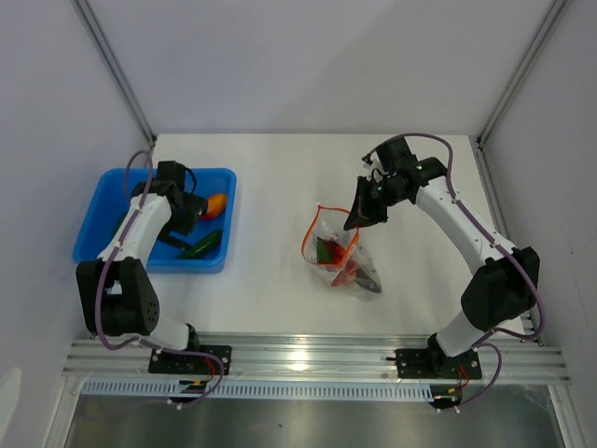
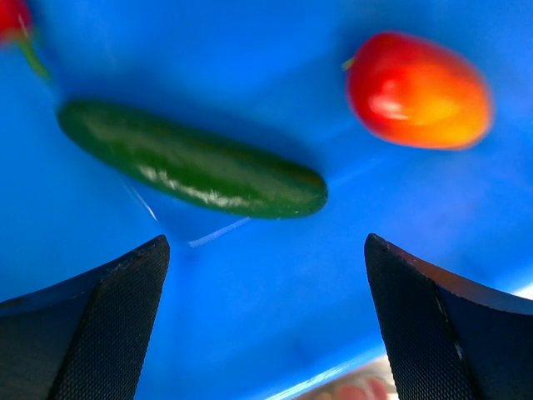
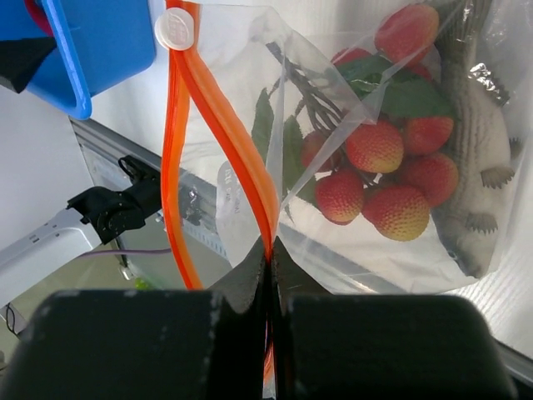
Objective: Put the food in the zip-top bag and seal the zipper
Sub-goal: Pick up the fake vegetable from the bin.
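Zip-top bag [image 1: 338, 252] sits centre-right in the top view, clear and crinkly, propped up with its mouth gaping. It's got a bunch of red pieces [image 3: 379, 146] and some green bits inside, so I'd call this roughly halfway. The zipper [image 3: 218, 125] isn't sealed yet: its two orange strips bow apart, with the white slider [image 3: 176, 29] at the upper left of the right wrist view. Right gripper [image 3: 271, 262] is pressed together, pinching the zipper edge. What's left: a mango [image 2: 419, 90], a cucumber and a red pepper lying in the blue tray [image 1: 103, 191] at the left. The left gripper [image 2: 265, 250] is spread wide just above them, holding nothing.
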### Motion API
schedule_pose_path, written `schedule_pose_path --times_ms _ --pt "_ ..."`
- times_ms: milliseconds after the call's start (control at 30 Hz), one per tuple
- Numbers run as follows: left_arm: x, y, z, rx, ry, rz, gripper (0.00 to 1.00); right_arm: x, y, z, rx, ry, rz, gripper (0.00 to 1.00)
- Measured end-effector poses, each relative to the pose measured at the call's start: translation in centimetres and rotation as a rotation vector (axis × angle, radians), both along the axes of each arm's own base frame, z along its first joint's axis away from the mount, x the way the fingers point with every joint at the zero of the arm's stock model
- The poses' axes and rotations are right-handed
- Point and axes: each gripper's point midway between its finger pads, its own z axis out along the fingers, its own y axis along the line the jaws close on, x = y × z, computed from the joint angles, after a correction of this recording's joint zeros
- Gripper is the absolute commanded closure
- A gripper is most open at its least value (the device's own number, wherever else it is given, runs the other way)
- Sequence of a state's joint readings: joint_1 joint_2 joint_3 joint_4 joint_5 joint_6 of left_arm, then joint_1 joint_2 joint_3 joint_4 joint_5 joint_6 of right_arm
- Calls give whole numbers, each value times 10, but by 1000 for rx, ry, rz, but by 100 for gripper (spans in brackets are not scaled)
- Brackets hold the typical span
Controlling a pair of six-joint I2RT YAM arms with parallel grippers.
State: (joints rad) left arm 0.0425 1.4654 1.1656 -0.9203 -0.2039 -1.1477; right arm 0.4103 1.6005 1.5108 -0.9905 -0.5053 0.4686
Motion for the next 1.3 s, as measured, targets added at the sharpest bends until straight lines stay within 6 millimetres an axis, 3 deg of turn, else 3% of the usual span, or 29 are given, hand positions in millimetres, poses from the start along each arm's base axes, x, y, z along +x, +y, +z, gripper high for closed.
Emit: schedule_pose_path --times_ms 133,367,533,900,1067,1300 --pt "-3 -12 -19 -110 72 119 1 3 -2 -6 -10 18 -4 100" --pt "5 -22 -31 -258 71 341 1 6 -4 -16 -23 38 -1 100" --pt "-7 -23 -53 -314 115 486 2 11 -9 -17 -22 35 -9 100" --pt "-7 -12 -77 -352 163 652 13 20 -25 -18 -29 29 -42 100" --pt "-10 -11 -85 -347 207 688 29 21 -27 -18 -30 28 -47 100" --pt "1 -9 -82 -349 206 697 63 22 -29 -14 -31 12 -55 100"
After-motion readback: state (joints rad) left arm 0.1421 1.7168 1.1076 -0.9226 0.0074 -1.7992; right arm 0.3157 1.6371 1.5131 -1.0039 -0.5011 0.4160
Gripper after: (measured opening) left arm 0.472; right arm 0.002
